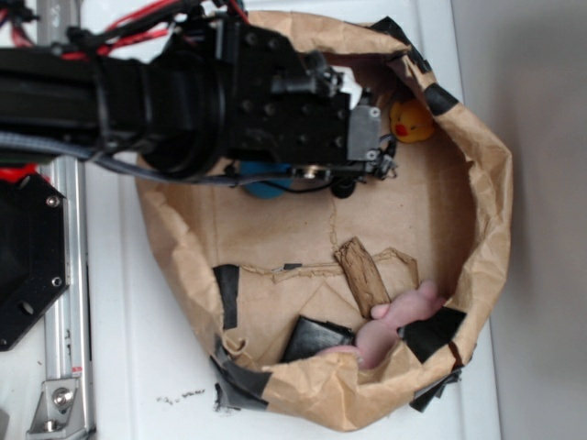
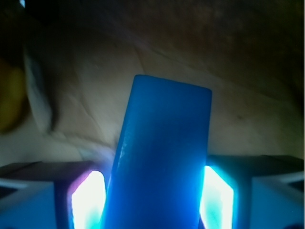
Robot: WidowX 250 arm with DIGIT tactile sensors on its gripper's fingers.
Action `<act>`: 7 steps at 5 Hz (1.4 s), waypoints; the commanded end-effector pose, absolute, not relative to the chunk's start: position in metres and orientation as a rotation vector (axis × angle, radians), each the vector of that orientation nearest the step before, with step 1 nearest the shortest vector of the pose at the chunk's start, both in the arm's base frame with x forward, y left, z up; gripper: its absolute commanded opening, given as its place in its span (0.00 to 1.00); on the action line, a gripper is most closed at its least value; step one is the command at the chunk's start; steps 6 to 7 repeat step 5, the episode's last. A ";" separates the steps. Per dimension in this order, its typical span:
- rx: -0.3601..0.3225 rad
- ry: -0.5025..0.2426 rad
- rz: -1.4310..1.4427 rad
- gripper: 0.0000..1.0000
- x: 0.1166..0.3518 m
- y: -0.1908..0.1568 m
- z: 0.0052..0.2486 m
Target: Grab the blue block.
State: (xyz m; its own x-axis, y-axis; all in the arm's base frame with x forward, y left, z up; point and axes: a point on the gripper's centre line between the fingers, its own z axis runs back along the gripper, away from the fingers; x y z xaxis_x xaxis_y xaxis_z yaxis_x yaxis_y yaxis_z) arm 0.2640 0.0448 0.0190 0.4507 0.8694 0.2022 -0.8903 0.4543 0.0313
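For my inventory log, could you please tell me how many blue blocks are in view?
1: the blue block sits between the gripper fingers in the wrist view. The arm may hide others.

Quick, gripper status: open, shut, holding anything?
Gripper: the blue block sits between its fingers, a finger at each side; it looks shut on the block.

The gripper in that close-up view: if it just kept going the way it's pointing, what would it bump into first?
The blue block already sits between the gripper fingers, so it comes first. Beyond it lies the brown paper lining; how far off is unclear.
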 end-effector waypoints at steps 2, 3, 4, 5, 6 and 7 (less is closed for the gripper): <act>-0.041 -0.384 0.737 0.00 0.255 0.059 0.164; 0.002 -0.366 0.582 0.00 0.262 0.049 0.184; 0.019 -0.342 0.509 0.00 0.271 0.037 0.180; 0.040 -0.350 0.464 0.00 0.275 0.027 0.174; 0.040 -0.350 0.464 0.00 0.275 0.027 0.174; 0.040 -0.350 0.464 0.00 0.275 0.027 0.174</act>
